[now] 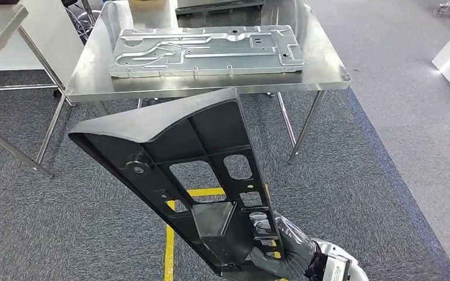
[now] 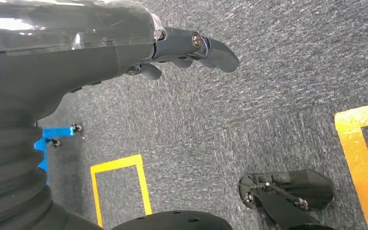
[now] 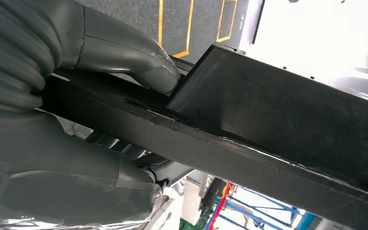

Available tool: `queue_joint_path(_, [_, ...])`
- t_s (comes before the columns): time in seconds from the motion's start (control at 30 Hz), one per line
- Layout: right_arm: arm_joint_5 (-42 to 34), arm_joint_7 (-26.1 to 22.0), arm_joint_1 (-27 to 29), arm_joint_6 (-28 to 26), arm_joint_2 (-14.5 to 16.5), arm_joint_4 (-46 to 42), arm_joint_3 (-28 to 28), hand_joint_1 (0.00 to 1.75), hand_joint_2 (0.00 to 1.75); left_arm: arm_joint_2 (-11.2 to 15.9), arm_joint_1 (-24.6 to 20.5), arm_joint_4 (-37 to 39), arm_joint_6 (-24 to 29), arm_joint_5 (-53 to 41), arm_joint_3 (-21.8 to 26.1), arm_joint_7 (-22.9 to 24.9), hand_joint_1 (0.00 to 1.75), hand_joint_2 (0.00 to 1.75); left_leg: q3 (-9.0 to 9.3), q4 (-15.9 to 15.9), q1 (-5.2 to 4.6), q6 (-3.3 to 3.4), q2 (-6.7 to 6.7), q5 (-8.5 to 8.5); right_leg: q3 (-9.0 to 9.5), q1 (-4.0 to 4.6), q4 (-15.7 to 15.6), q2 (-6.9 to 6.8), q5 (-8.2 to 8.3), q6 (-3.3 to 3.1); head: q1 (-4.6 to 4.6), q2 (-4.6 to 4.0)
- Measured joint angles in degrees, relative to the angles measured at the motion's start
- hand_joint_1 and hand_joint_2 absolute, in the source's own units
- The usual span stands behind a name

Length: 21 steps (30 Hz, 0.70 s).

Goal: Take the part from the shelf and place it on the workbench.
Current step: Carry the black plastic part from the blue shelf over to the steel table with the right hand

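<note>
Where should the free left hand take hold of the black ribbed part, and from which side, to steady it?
Probably the long lower-left edge rail of the black ribbed part, approached from the robot's left. The right hand grips only the near narrow end, so the wide far end overhangs unsupported. The left hand hangs empty over the carpet.

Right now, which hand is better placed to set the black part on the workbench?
The right hand. It already grips the black part at its near end, tilted toward the workbench ahead. The left hand hangs over the carpet, holding nothing.
</note>
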Motion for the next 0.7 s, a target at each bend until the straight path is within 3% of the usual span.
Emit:
queue_joint_path(0.07, [0.04,-0.08,0.1,-0.02,-0.15,-0.3,-0.08,1.75,1.75,0.03,-0.11,-0.01,0.01,0.0,0.0,0.01,0.0,1.75,-1.74,4.32,0.05,-0.63,-0.06,-2.18,0.97,-0.34,-0.49,0.04,-0.42,-0.6,-0.03,0.0])
queue_joint_path(0.13, [0.08,-0.14,0.22,-0.01,-0.21,-0.43,-0.1,1.75,1.75,0.05,-0.14,-0.01,0.02,0.01,0.01,0.03,0.0,1.75,-6.38,12.34,0.2,-1.1,-0.13,-5.25,1.61,-0.22,-0.54,0.07,-1.06,-0.98,-0.05,0.0])
queue_joint_path(0.17, [0.1,-0.14,0.33,0.0,-0.21,-0.43,-0.1,1.75,1.75,0.08,-0.09,-0.01,0.03,0.01,0.01,0.04,0.0,1.75,-8.66,15.63,0.24,-1.25,-0.14,-5.96,1.93,-0.17,-0.54,0.17,-1.4,-1.02,-0.05,0.0])
queue_joint_path(0.2, [0.13,-0.14,0.43,0.01,-0.21,-0.43,-0.1,1.75,1.75,0.12,-0.01,-0.01,0.03,0.01,0.02,0.05,0.0,1.75,-10.08,16.98,0.26,-1.3,-0.14,-5.39,2.36,-0.14,-0.53,0.31,-1.76,-1.0,-0.05,0.0])
queue_joint_path(0.23, [0.15,-0.14,0.5,0.01,-0.21,-0.44,-0.1,1.75,1.75,0.16,0.08,-0.01,0.03,0.01,0.02,0.07,0.0,1.75,-10.38,16.08,0.26,-1.26,-0.14,-3.57,2.92,-0.12,-0.52,0.45,-2.16,-0.93,-0.05,0.0])
queue_joint_path(0.3, [0.16,-0.14,0.57,0.01,-0.21,-0.46,-0.1,1.75,1.75,0.21,0.23,-0.01,0.03,0.0,0.02,0.07,0.0,1.75,-8.27,8.82,0.24,-0.87,-0.25,2.15,4.27,-0.11,-0.54,0.64,-3.14,-0.66,-0.05,0.0])
queue_joint_path(0.37, [0.19,-0.15,0.56,0.01,-0.21,-0.52,-0.11,1.75,1.75,0.23,0.25,-0.01,0.02,0.0,0.03,0.07,0.0,1.75,-6.02,2.7,0.0,-0.2,-0.52,5.1,5.1,0.0,-0.58,0.75,-3.96,-0.14,-0.04,0.0])
queue_joint_path(0.47, [0.34,-0.14,0.62,0.01,-0.21,-0.63,-0.14,1.75,1.75,0.23,0.25,-0.01,0.01,0.02,0.04,0.09,0.0,1.75,-5.22,0.88,-0.15,0.96,-0.73,4.8,5.5,0.04,-0.63,0.9,-4.04,0.86,-0.03,0.0])
queue_joint_path(0.53, [0.45,-0.15,0.66,0.02,-0.21,-0.79,-0.25,1.75,1.75,0.19,0.3,-0.01,0.0,0.02,0.05,0.1,0.0,1.75,-4.31,0.09,0.08,1.65,-0.76,4.63,5.09,-0.02,1.21,0.76,-4.31,1.47,-0.03,0.0])
queue_joint_path(0.6, [0.54,-0.17,0.66,0.02,-0.14,-0.92,-0.42,1.75,1.75,0.12,0.21,-0.01,-0.01,0.0,0.07,0.09,0.0,1.75,-3.38,-0.29,0.26,2.15,-0.75,4.29,1.98,-0.16,6.65,0.55,-6.39,1.82,-0.03,0.0])
queue_joint_path(0.67, [0.61,-0.18,0.83,0.01,-0.03,-0.93,-0.53,1.75,1.75,0.1,0.18,-0.01,-0.02,0.01,0.07,0.09,0.0,1.75,-2.85,-0.31,0.29,2.36,-0.75,3.7,-3.03,-0.26,13.66,0.5,-8.87,2.02,-0.03,0.0])
queue_joint_path(0.7, [0.65,-0.18,0.94,0.01,0.01,-0.92,-0.56,1.75,1.75,0.1,0.24,-0.01,-0.03,0.01,0.07,0.09,0.0,1.75,-2.45,-0.31,0.29,2.33,-0.76,3.31,-4.94,-0.32,15.59,0.49,-9.03,2.07,-0.03,0.0])
